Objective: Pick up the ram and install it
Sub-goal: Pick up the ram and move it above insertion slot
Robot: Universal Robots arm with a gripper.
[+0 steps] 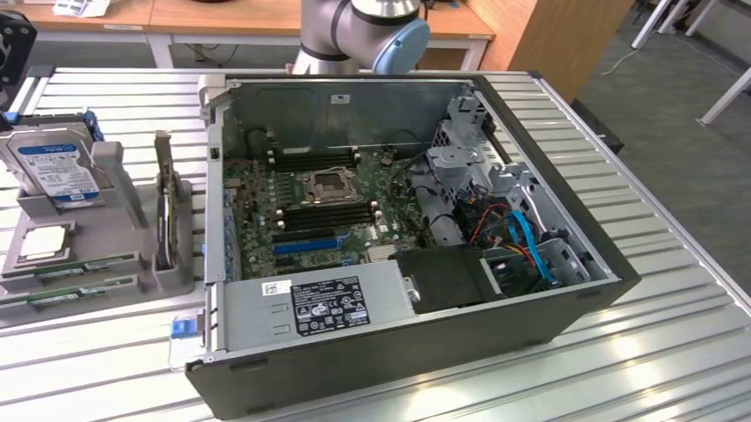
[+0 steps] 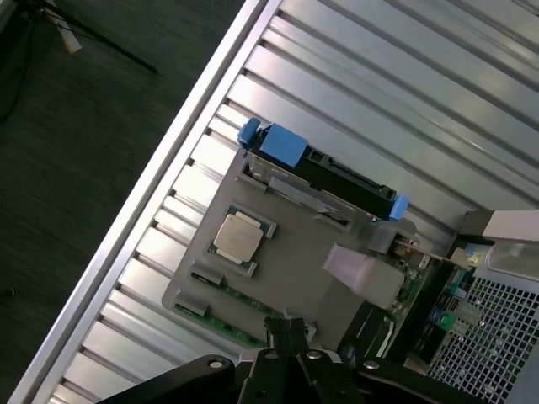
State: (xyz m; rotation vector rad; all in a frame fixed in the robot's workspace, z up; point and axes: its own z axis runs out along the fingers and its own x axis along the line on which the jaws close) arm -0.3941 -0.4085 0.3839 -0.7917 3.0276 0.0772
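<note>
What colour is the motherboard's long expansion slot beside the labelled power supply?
The long plastic expansion slot is blue; the exterior view shows it best.

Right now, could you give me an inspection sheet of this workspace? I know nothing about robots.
Surface: slatted metal table, bearing an open computer case and a grey fixture.
Job's things: ram sticks lying in the fixture's slots, not picked up.
Clutter: hard drive, processor chip on the fixture.
Grippers: gripper shut, empty, above the fixture.
Cables: blue and red cables inside the case.
Surroundings: wooden desks, dark floor.
</note>
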